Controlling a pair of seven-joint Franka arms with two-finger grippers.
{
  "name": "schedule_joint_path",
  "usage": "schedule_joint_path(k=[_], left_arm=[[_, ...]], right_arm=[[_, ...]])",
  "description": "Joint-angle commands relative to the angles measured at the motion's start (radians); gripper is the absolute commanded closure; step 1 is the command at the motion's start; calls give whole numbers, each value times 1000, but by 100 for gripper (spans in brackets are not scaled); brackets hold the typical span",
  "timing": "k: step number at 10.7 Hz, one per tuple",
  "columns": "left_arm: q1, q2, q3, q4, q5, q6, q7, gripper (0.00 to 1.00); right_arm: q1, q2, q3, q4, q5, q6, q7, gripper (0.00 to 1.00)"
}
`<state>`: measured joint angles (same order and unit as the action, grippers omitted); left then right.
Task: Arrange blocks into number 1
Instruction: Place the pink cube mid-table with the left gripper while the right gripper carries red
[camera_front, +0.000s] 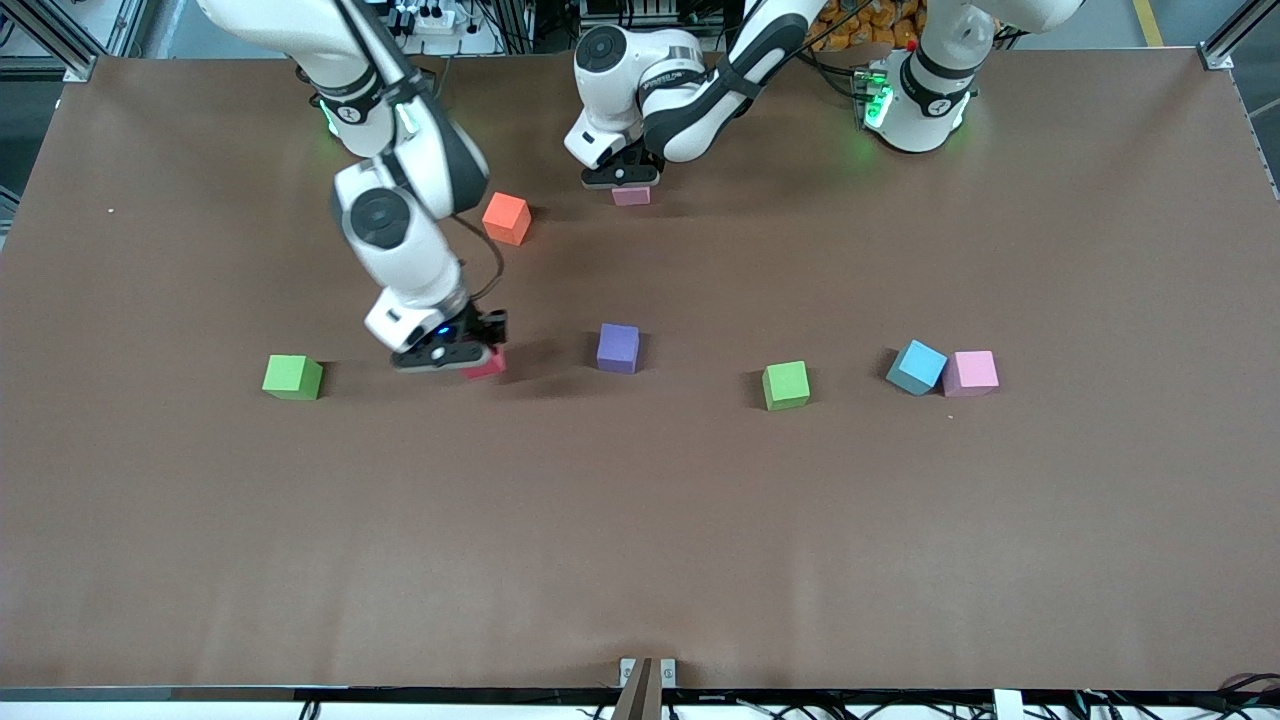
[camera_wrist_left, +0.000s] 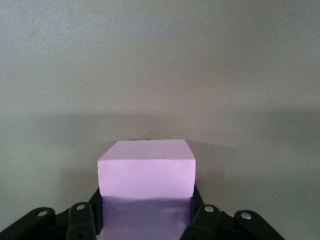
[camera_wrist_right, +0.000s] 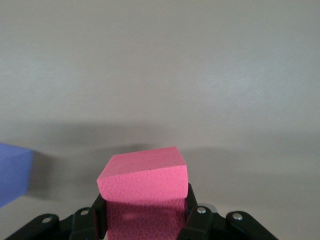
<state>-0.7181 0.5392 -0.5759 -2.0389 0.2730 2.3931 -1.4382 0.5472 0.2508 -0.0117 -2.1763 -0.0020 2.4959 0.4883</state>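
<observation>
While the right gripper (camera_front: 470, 358) clamps shut on the red block (camera_front: 487, 365), tilted between its fingers, the front row lines up with it: a green block (camera_front: 292, 377) toward the right arm's end, then the purple block (camera_front: 618, 348), another green block (camera_front: 786, 385), and a blue block (camera_front: 916, 367) touching a pink block (camera_front: 971, 373) toward the left arm's end. Farther from the camera sits the orange block (camera_front: 507, 218). Farthest, the left gripper (camera_front: 622, 184) grips a second pink block (camera_wrist_left: 146, 172) at table (camera_front: 640, 520) level.
</observation>
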Motion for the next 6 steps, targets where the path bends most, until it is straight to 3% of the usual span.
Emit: schedule_joint_path(k=[1, 6], left_arm=[[29, -4, -18, -53, 34, 15, -19, 1], [86, -128, -62, -75, 20, -5, -39, 0]], right_arm=[[30, -22, -5, -2, 11, -40, 58, 100], [37, -19, -5, 1, 11, -40, 81, 100]])
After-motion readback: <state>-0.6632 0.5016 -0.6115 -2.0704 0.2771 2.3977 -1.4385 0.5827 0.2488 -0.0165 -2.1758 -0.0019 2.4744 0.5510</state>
